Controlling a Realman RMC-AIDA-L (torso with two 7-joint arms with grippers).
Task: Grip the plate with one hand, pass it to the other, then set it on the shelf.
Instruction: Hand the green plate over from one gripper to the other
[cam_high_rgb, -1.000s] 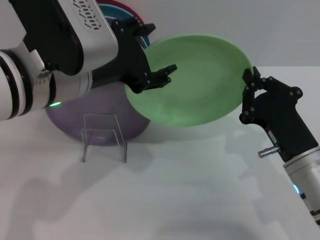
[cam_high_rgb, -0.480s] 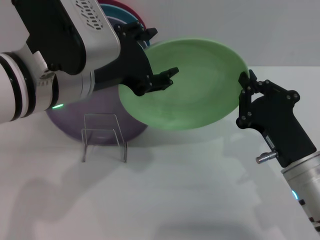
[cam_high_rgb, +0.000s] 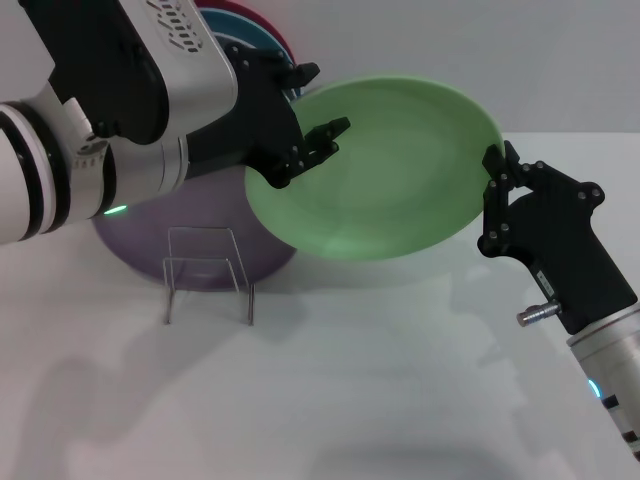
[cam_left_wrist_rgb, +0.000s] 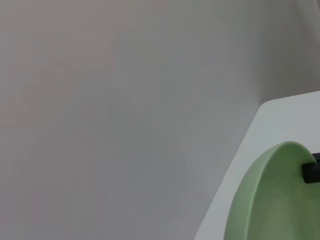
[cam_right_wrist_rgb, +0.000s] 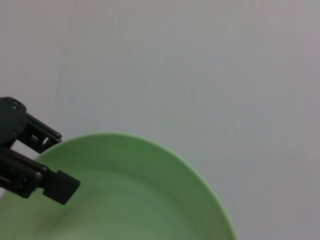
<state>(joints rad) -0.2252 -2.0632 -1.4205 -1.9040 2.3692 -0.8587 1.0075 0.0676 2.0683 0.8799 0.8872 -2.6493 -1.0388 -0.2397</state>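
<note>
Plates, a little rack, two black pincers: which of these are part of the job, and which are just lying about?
In the job:
- round pale mint-green plate, held in the air
- left pincer, open around the plate's edge
- right pincer, gripping the opposite edge
- small metal wire plate rack

Lying about:
- lilac plate behind the rack
- stacked teal and red plates at the back

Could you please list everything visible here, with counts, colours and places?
plate: one, pale mint green, held tilted in the air between both hands.
lilac plate: one, on the table behind the rack.
stacked plates: several, teal and red rims, mostly hidden behind the left arm.
shelf: one, silver thin-framed rack, standing empty on the table.
table: one, white.
left hand: black, at the plate's left rim.
right hand: black, gripping the plate's right rim.
</note>
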